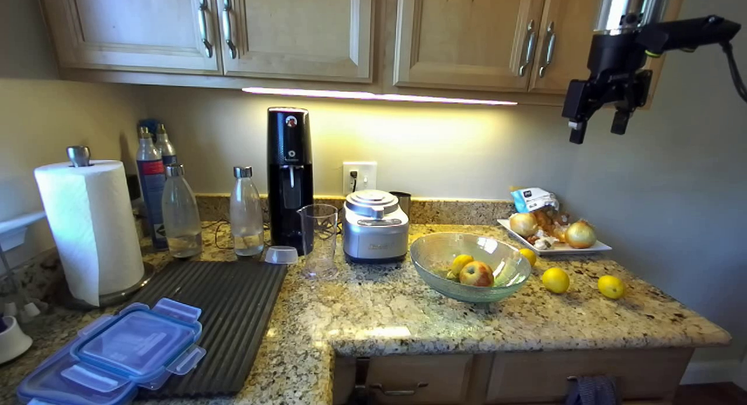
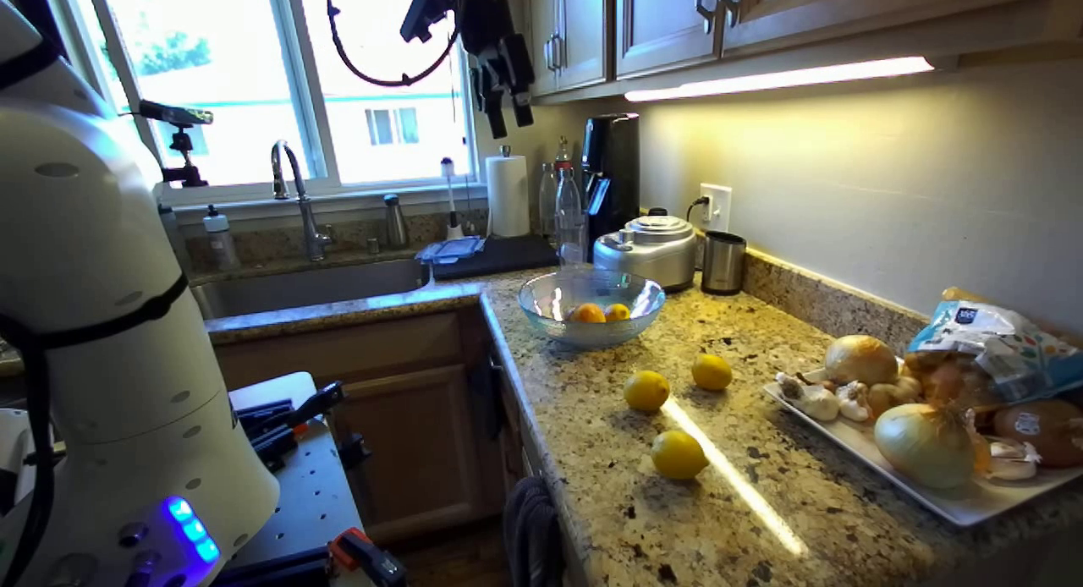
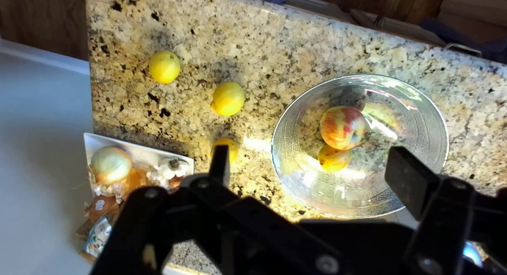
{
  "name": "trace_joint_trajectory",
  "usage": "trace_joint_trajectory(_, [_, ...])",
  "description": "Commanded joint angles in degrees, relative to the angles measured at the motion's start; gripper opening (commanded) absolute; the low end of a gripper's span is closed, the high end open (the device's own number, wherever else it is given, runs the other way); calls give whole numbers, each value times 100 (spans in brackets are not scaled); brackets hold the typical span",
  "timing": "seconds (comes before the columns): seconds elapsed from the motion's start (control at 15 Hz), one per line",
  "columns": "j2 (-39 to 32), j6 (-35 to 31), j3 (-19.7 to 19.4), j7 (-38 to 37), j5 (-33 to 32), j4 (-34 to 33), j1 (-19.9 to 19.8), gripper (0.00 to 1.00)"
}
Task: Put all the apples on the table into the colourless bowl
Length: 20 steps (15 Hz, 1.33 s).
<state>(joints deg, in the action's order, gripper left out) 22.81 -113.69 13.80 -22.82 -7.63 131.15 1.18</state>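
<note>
The kitchen counter (image 1: pixel 373 306) is shiny stone with tan and brown spots, and a long, bright light (image 1: pixel 379 95) shines under the wooden cupboards (image 1: pixel 297 25). In an exterior view, the big white robot arm (image 2: pixel 93 257) stands on the left side of the frame, with blue lights (image 2: pixel 193 528) glowing down low. The gripper (image 1: pixel 597 133) hangs in the upper right of the frame in an exterior view, pointing down, well above the counter. Its two fingers (image 3: pixel 410 180) are spread wide, with just air between them. In the wrist view, they poke up from the bottom, one near the middle and one to the right.

Three yellow fruits (image 3: pixel 228 99) sit on the counter, a little apart. In the wrist view they run from the upper left down toward the middle, and a finger hides part of the lowest one. The clear glass bowl (image 3: pixel 424 124) is on the right side of that view. Inside it, a red-and-yellow apple (image 3: pixel 343 127) sits just beside another yellow fruit (image 3: pixel 334 158). In both exterior views, a white plate (image 2: pixel 854 439) with onions (image 2: pixel 922 443) and garlic (image 2: pixel 812 398) is on the right.
</note>
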Motion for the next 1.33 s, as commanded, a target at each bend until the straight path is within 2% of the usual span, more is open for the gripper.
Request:
trace_joint_trajectory(0.0, [-313,-331,-286,-185,-87,107,-143,100])
trace_joint_trajectory(0.33, [-792,-873,-551,-574,-206,229,-346,100])
trace_joint_trajectory(0.53, [-975,-950,-609,-840,-308,248,-356,100])
trace_joint_trajectory(0.6, [-1015,-762,-655,-564,-176,93,-276,100])
trace_joint_trajectory(1.07, [-1098,-770,-663,-695,-214,93,-274,100])
trace_joint_trajectory(1.27, [-1203,-900,-879,23,31,61,-295,100])
